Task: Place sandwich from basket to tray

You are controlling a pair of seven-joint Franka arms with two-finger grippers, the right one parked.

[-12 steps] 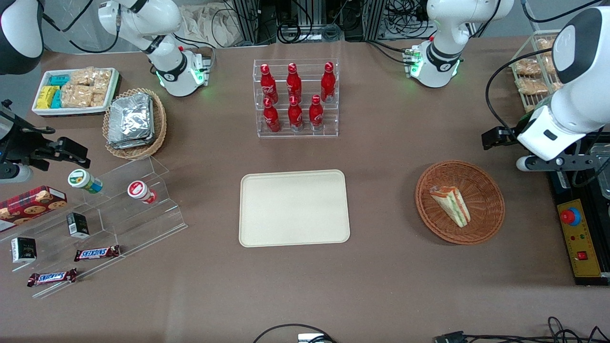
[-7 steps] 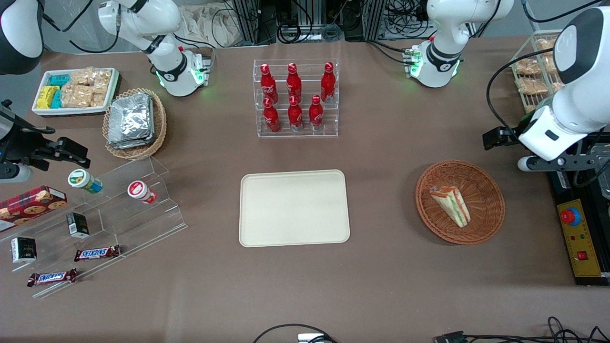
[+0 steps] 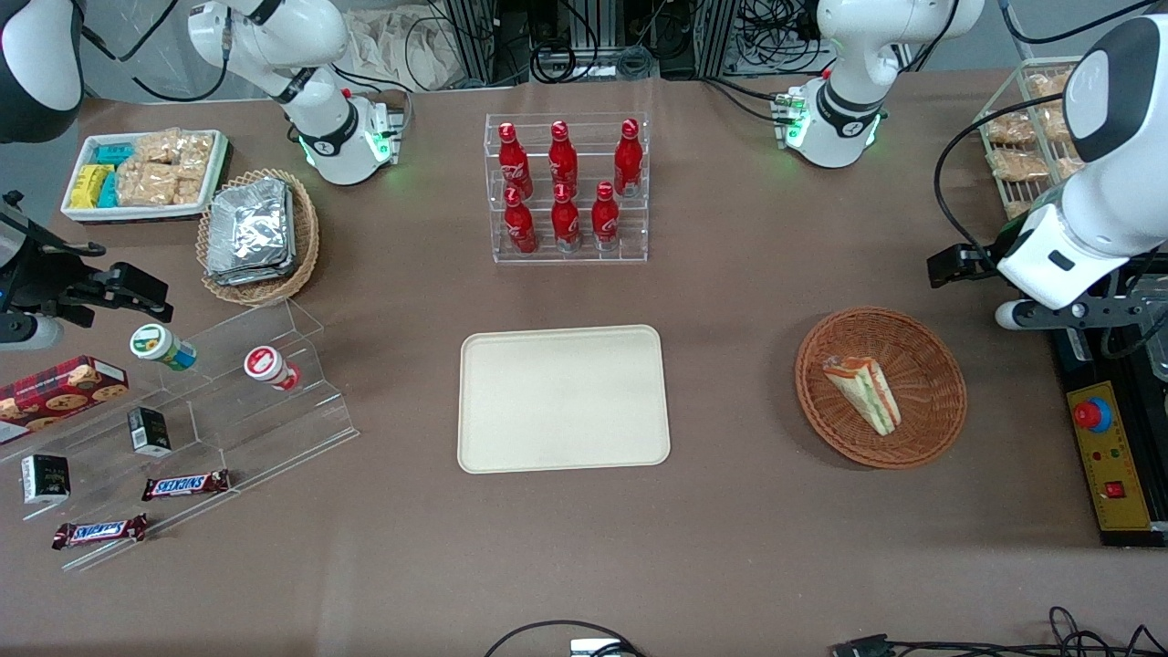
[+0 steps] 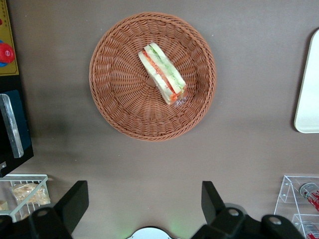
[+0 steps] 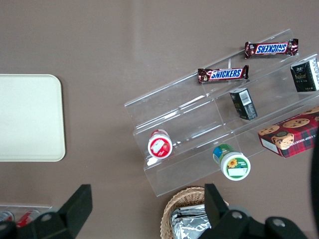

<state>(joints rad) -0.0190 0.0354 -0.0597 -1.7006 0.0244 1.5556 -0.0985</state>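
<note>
The tray (image 3: 563, 399) sits well apart from our fingers (image 4: 74, 204), which are spread wide on the gripper (image 4: 144, 201). The basket (image 4: 114, 94) lies ahead of them, clear of contact, holding the sandwich (image 4: 163, 73): light, soft, slippery-wrapped, we judge, so we'd pinch gently across its flat bread faces.

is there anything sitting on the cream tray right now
No, the tray is bare; the sandwich lies in the basket, and the open gripper hangs clear of the basket.

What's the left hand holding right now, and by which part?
Nothing. The left hand is open and empty, up over bare table next to the basket. The sandwich lies untouched in the basket.
</note>
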